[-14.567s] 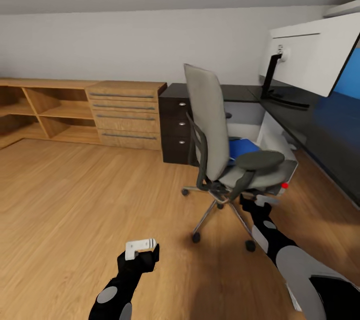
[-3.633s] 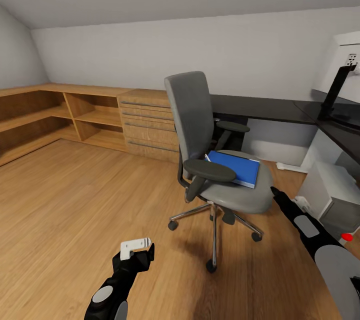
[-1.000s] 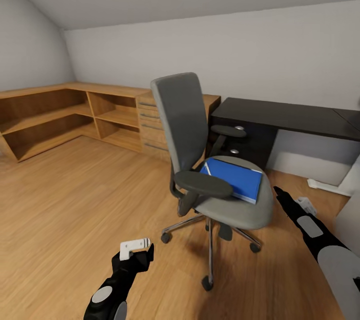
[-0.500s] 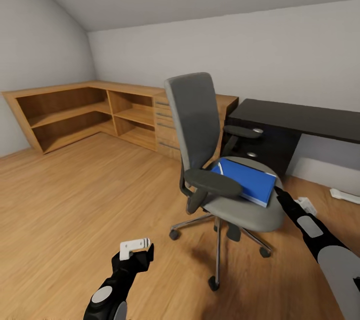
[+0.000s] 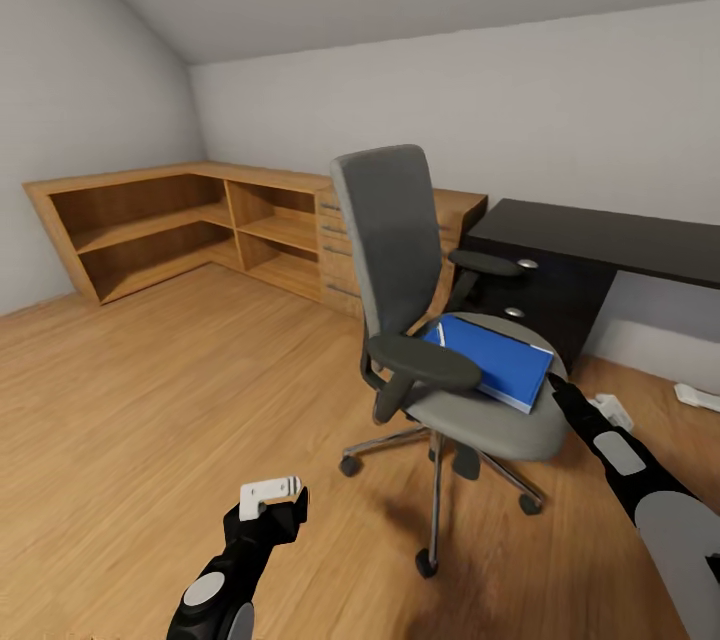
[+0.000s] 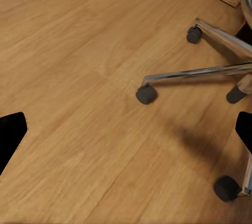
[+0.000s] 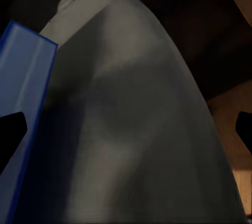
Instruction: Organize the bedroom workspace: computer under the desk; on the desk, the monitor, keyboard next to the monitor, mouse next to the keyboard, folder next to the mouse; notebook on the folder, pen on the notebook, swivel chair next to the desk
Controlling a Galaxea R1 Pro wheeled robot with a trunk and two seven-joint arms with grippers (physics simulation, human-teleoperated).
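Observation:
The grey swivel chair point(image 5: 400, 250) stands on the wood floor in front of me, with the blue folder point(image 5: 492, 368) lying flat on its seat. My right gripper point(image 5: 553, 383) reaches to the seat's near right edge, close to the folder's corner. In the right wrist view that gripper point(image 7: 126, 129) is open, with the grey seat point(image 7: 142, 129) and the folder's edge point(image 7: 23, 108) ahead of it. My left gripper point(image 5: 280, 515) hangs low over the floor and is open point(image 6: 126, 135), looking at the chair's chrome legs point(image 6: 199, 72) and casters. The black desk point(image 5: 610, 235) stands behind the chair.
Wooden shelves point(image 5: 160, 230) and a drawer unit point(image 5: 335, 250) run along the left and back walls. Small white objects point(image 5: 612, 410) lie on the floor by the desk. The chair's casters point(image 5: 427, 563) spread wide. Open floor lies to the left.
The whole picture has shifted, so the camera has turned and more of the left wall shows. Both arms keep the same pose; the right gripper stays at the seat's edge.

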